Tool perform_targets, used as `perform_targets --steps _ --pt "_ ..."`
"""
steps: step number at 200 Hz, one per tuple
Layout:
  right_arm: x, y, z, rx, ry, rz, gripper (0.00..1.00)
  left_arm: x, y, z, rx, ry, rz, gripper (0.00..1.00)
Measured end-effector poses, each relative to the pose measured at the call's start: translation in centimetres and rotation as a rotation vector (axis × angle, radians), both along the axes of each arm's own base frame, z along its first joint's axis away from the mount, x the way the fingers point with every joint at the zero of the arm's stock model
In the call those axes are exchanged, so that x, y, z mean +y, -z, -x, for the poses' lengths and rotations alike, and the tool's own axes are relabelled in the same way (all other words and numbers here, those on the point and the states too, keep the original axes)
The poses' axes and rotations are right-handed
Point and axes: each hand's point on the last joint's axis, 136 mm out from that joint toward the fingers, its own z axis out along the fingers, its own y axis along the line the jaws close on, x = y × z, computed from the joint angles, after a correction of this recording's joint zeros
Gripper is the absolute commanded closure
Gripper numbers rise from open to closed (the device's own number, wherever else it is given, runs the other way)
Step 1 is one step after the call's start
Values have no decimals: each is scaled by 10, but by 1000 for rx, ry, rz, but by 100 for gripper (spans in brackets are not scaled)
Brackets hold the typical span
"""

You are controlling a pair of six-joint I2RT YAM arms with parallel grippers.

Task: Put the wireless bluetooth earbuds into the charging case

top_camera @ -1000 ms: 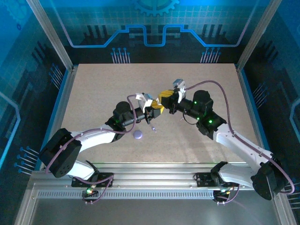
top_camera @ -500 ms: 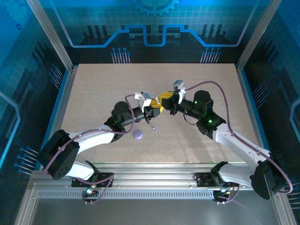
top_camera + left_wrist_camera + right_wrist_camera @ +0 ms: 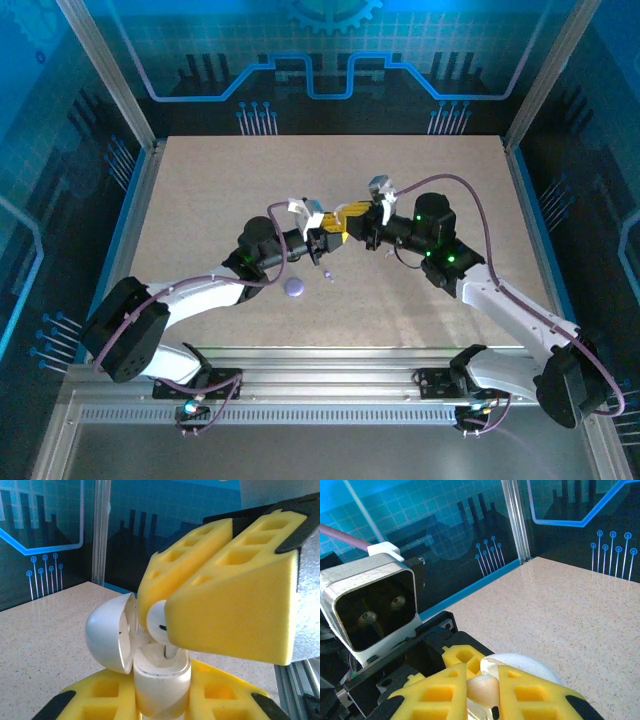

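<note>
Left pincer [image 3: 160,703] grips white case [image 3: 107,631]; right pincer [image 3: 481,685] pinches earbud [image 3: 154,622]; purple disc [image 3: 295,287] lies nearby.

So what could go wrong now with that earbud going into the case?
The right gripper pinches the white earbud at the mouth of the open charging case; a slightly off stem could jam or slip from the foam. Pushing down might twist the case in the left gripper, which holds only its lower half.

Earbud [image 3: 158,625] over case [image 3: 161,680], lid [image 3: 107,632] at left.
</note>
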Motion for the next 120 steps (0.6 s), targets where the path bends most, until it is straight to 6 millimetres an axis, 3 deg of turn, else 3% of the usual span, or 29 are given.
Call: perform_targets --steps 17,54,120 --pt "0 1 1 8 -4 3 80 -1 2 1 5 6 -5 85" --pt "-1 2 0 20 -3 7 66 -1 1 2 5 14 -6 85" --pt "-1 -8 0 39 -6 -5 58 1 -3 4 -2 13 -3 84"
